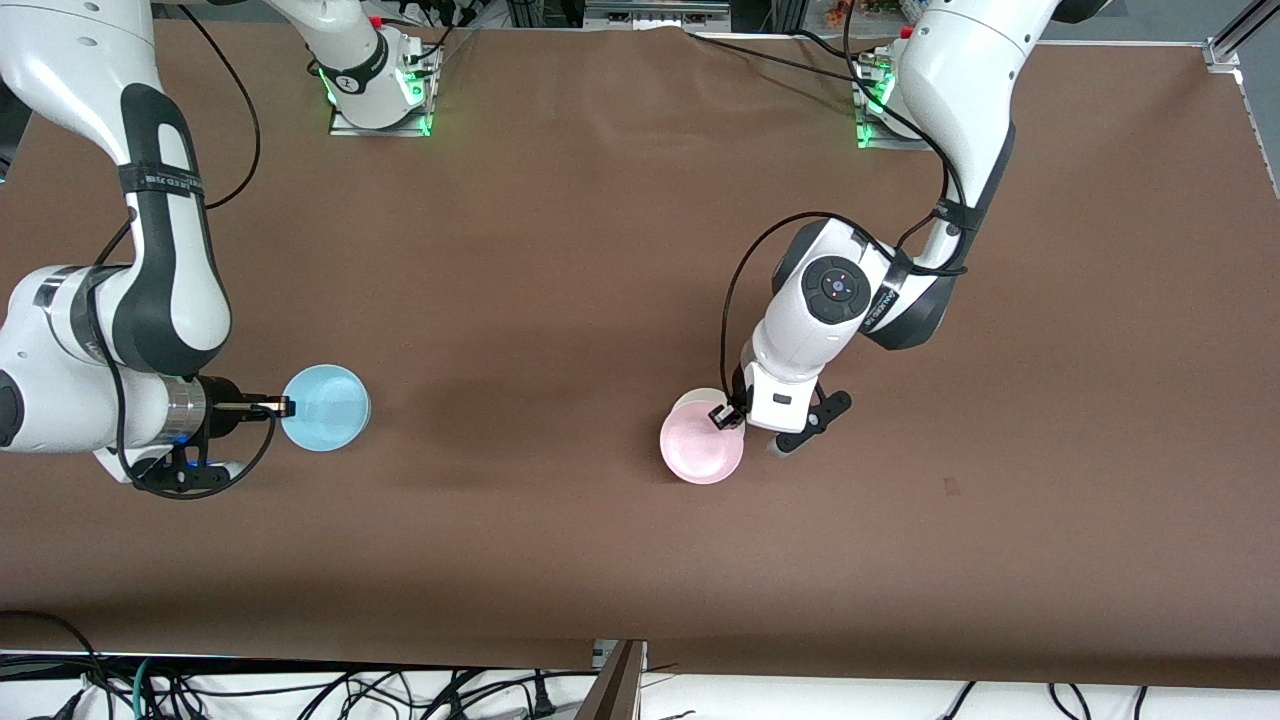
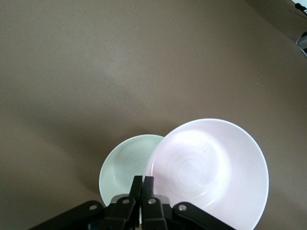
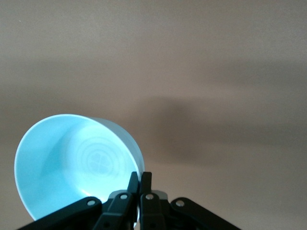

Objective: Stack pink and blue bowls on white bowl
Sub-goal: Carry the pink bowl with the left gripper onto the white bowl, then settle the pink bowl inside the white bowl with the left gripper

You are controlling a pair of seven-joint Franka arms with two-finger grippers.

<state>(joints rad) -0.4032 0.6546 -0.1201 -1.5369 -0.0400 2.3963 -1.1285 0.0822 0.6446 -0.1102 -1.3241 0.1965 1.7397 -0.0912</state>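
Note:
My left gripper [image 1: 722, 415] is shut on the rim of the pale pink bowl [image 1: 702, 447], near the middle of the table. Seen from the left wrist, the pink bowl [image 2: 211, 167] hangs tilted and covers part of the white bowl [image 2: 124, 165], with the gripper [image 2: 143, 184] pinching its edge. Only a sliver of the white bowl [image 1: 690, 399] shows past the pink one, on the side farther from the front camera. Toward the right arm's end of the table, my right gripper [image 1: 283, 406] is shut on the rim of the sky blue bowl [image 1: 327, 407]. In the right wrist view the blue bowl [image 3: 72, 167] is tipped above the cloth, gripper [image 3: 139, 181] at its edge.
A brown cloth [image 1: 560, 250] covers the whole table. The two arm bases [image 1: 378, 90] stand along the edge farthest from the front camera. Loose cables [image 1: 300, 690] lie below the table's near edge.

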